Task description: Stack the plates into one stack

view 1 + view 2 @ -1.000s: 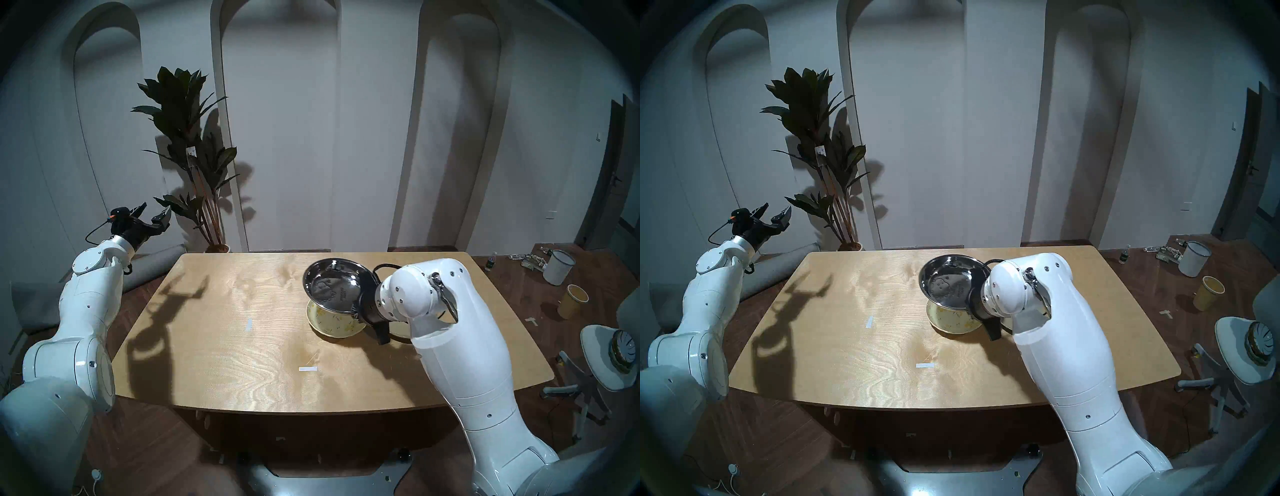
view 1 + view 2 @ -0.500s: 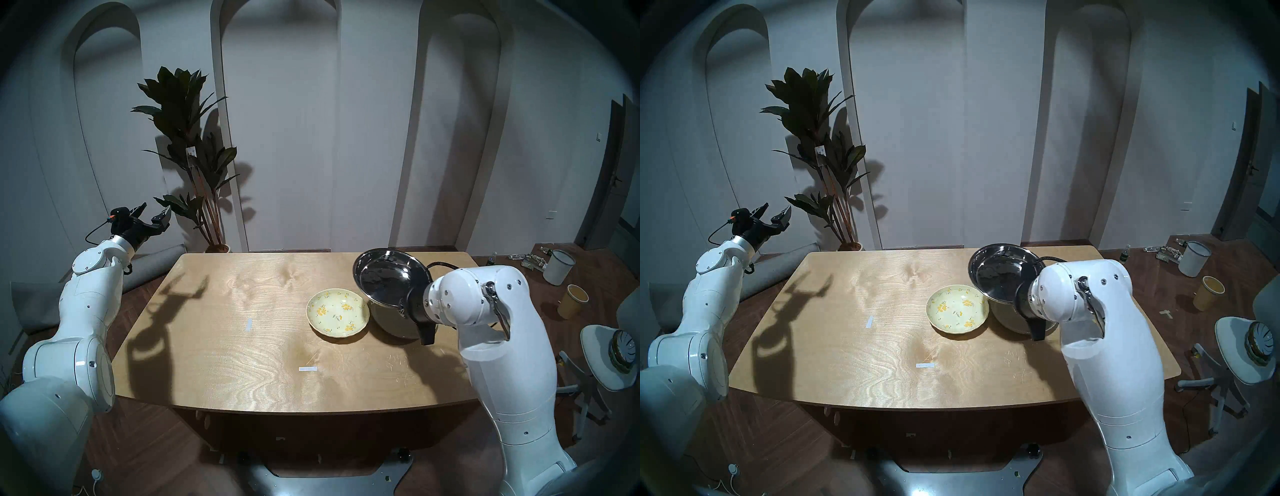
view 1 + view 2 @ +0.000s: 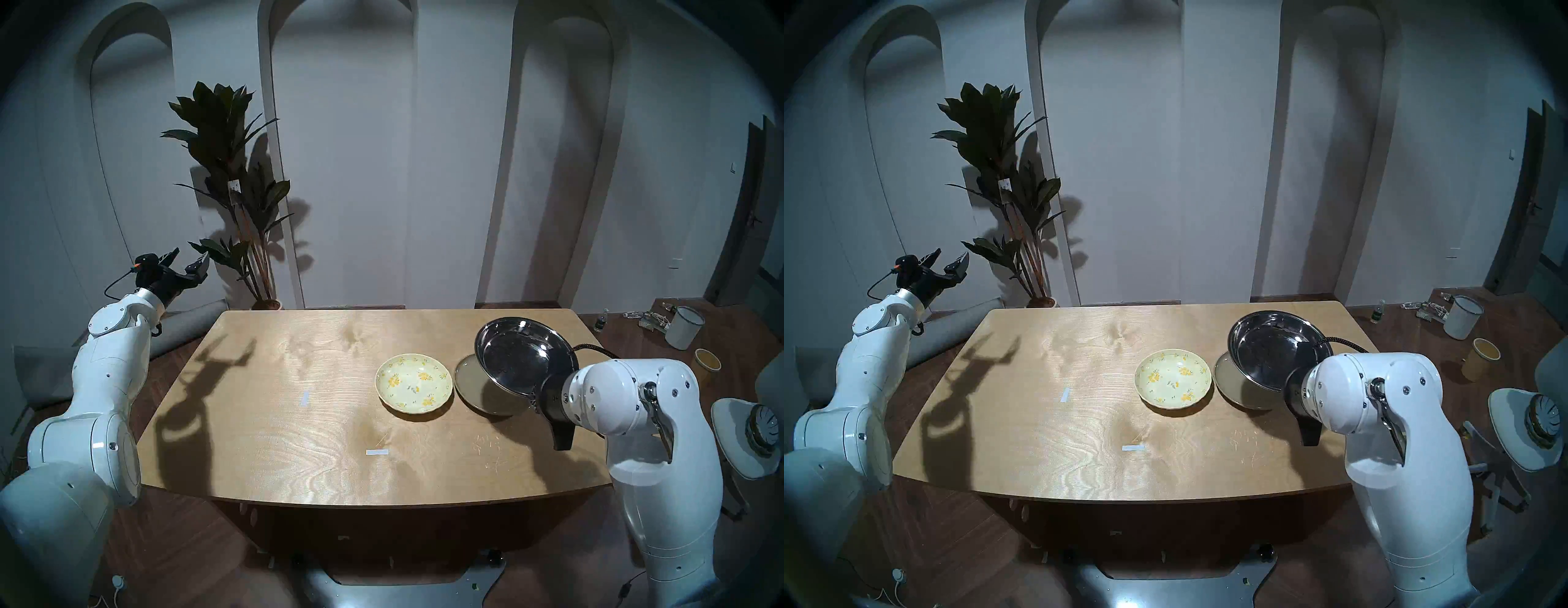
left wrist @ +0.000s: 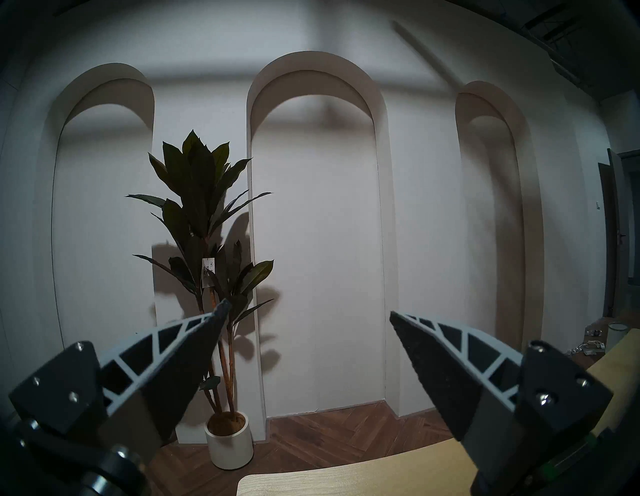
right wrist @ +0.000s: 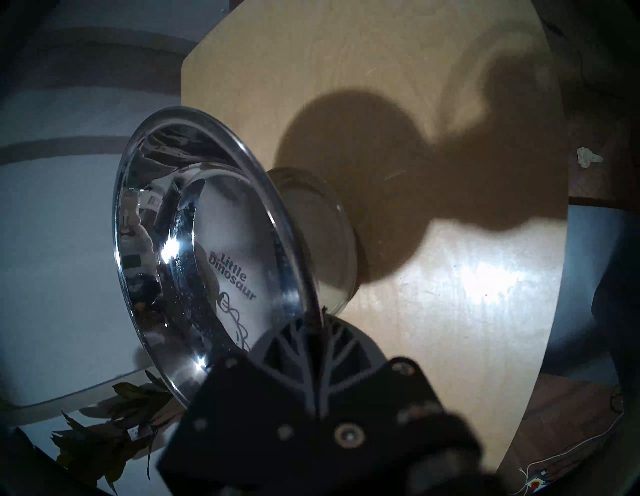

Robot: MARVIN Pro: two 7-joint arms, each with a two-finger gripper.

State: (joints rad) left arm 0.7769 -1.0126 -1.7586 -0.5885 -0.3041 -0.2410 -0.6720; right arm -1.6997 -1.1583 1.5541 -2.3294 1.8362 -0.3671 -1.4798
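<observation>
I am looking at a wooden table [image 3: 297, 424] bearing two white tape strips [image 3: 377, 452]. A potted plant [image 3: 237, 191] is standing by the arched wall behind it. To my right, a white bucket [image 3: 684, 327], a yellow paper cup [image 3: 706, 361] and a white chair [image 3: 746, 441] are sitting on the floor.

Two glossy white arms [image 3: 110, 361] with rounded, bulbous segments are showing small dark screw heads along their shells. Each is ending in a black wrist block and a black gripper. The left gripper [image 4: 308, 311] is showing dark triangular fingers [image 4: 194, 350] with pale grey lattice ribbing and silver screws on black mounts. A black cable with an orange tip [image 3: 136, 266] is looping from the left wrist; a braided black cable [image 3: 592, 349] is curving from the right wrist.
</observation>
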